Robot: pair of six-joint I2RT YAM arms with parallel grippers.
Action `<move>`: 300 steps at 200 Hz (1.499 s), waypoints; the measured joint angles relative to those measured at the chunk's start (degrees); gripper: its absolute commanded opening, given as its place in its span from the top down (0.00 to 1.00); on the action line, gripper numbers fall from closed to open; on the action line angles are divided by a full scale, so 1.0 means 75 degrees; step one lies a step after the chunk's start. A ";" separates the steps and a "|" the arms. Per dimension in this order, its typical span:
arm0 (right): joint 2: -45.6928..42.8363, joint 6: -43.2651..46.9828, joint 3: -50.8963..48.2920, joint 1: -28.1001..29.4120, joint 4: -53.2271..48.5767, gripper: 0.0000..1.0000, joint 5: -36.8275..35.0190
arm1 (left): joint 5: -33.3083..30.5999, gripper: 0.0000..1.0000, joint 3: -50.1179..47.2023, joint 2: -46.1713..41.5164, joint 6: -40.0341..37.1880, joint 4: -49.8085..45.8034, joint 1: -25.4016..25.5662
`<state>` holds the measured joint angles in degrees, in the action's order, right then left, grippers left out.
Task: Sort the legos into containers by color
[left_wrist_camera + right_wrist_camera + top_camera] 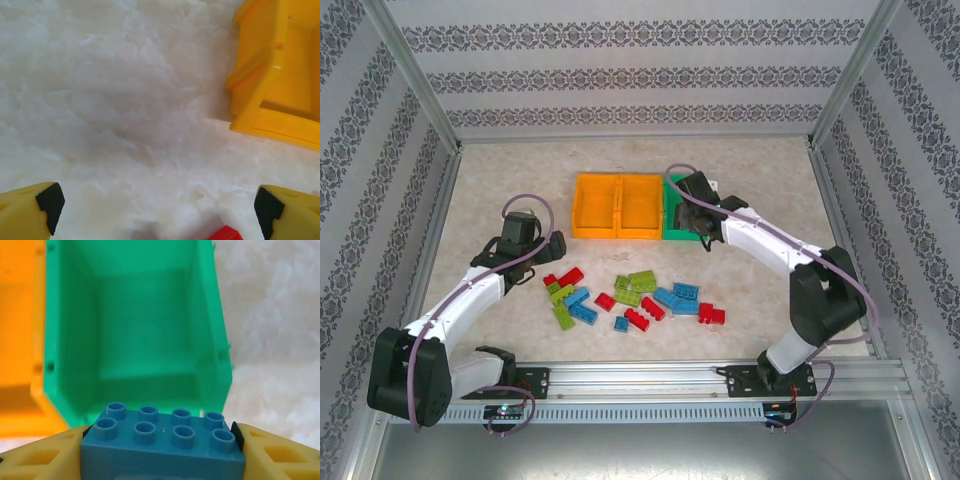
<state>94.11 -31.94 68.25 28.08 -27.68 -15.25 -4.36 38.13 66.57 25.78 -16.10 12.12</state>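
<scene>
Holding a blue lego (162, 437) clamped in the half-closed right gripper (160, 446) at the near rim of the green container (215, 340); needing a short reach forward, then release, with the left gripper (159, 207) wide open, empty

Three bins (595, 235) stand here, two orange and one green. About eighteen loose bricks (642, 281) lie around, plus one held blue brick (162, 442).

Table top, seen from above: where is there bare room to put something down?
Bare: the strip behind the orange bins, the far patch left of them, and the far corner right of the green bin. Crowded: the middle front, where the legos lie scattered.
</scene>
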 measured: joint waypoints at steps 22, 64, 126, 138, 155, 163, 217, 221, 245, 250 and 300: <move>0.0691 0.0271 0.0460 -0.0143 0.0198 0.33 -0.0055 | -0.0111 0.01 0.0047 0.0017 0.0000 -0.0178 0.0096; 0.1565 0.0527 0.1040 -0.0230 0.0262 0.25 -0.0052 | -0.0198 0.00 0.0099 0.0052 0.0003 -0.0458 0.0254; 0.1754 0.0606 0.1218 -0.0233 0.0388 0.20 -0.0079 | -0.0099 0.00 0.0256 0.0627 0.0239 -0.1035 0.0329; 0.1754 0.0606 0.1218 -0.0230 0.0391 0.20 -0.0076 | -0.0035 0.01 0.0256 0.0662 0.0303 -0.1122 0.0367; 0.1751 0.0606 0.1212 -0.0230 0.0423 0.19 -0.0073 | 0.0093 0.02 0.0256 0.0662 0.0434 -0.1215 0.0385; 0.1737 0.0606 0.1189 -0.0230 0.0458 0.19 -0.0073 | 0.0122 0.03 0.0256 0.0662 0.0513 -0.1285 0.0391; 0.1338 0.0595 0.0752 -0.0230 0.0673 0.19 0.0041 | 0.0152 0.08 0.0286 0.0659 0.1253 -0.2087 0.0487; 0.1306 0.0589 0.0726 -0.0230 0.0697 0.18 0.0052 | 0.0157 0.08 0.0286 0.0656 0.1297 -0.2119 0.0487; 0.1052 0.0539 0.0545 -0.0230 0.0854 0.18 0.0242 | 0.0181 0.10 0.0286 0.0656 0.1539 -0.2270 0.0487; 0.0985 0.0527 0.0490 -0.0230 0.0921 0.18 0.0303 | 0.0178 0.10 0.0286 0.0656 0.1580 -0.2294 0.0487; 0.0577 0.0513 0.0087 -0.0227 0.1376 0.17 0.0589 | 0.0376 0.15 0.0291 0.0816 0.1833 -0.2398 0.0487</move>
<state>98.43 -28.10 68.90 26.37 -17.37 -10.83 -1.54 40.32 72.69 39.53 -34.09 15.77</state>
